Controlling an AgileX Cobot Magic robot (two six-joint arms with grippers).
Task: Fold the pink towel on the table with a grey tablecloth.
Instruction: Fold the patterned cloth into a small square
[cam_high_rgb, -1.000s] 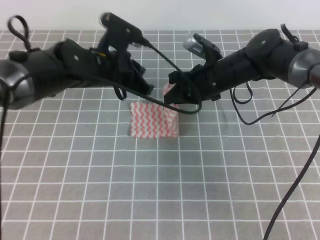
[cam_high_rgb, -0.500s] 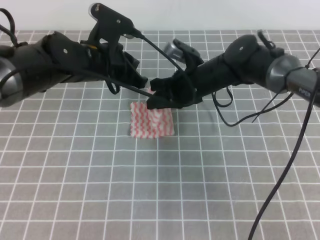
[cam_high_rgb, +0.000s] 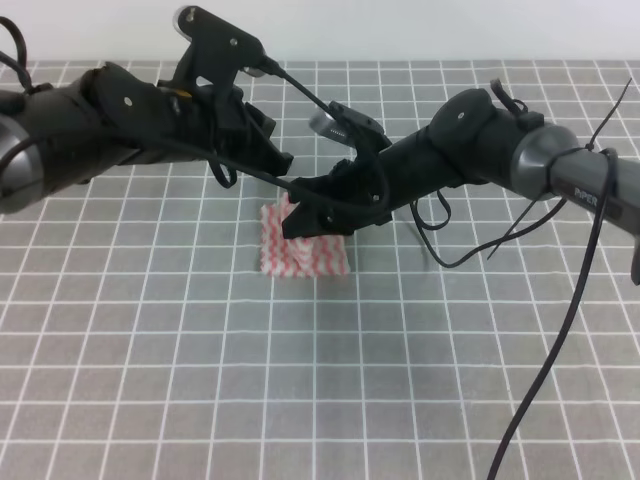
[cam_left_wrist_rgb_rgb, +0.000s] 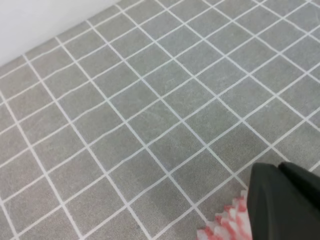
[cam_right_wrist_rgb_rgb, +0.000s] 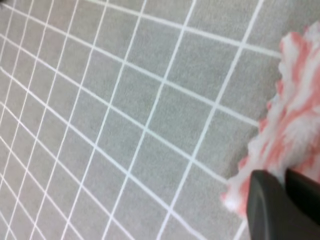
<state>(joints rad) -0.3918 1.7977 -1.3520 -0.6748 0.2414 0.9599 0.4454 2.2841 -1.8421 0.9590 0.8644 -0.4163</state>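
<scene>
The pink towel (cam_high_rgb: 312, 256) lies on the table with a grey tablecloth (cam_high_rgb: 320, 380), its far part hidden under my arms. My right gripper (cam_high_rgb: 298, 220) reaches across the middle and is shut on the towel's edge, holding it low over the towel's left half. The right wrist view shows the striped cloth (cam_right_wrist_rgb_rgb: 295, 120) running into the closed fingers (cam_right_wrist_rgb_rgb: 280, 207). My left gripper (cam_high_rgb: 287, 183) is at the towel's far left corner. In the left wrist view its fingers (cam_left_wrist_rgb_rgb: 285, 205) are together with the pinked edge (cam_left_wrist_rgb_rgb: 225, 226) at their tip.
Black cables (cam_high_rgb: 570, 300) hang from the right arm down over the right side of the table. A white wall (cam_high_rgb: 400, 30) runs behind the far edge. The grid cloth extends to the near side and to both sides.
My right gripper has moved left and toward the near side with the towel's edge, from the far right corner to over the left half. The left arm shifted slightly left, then held.
</scene>
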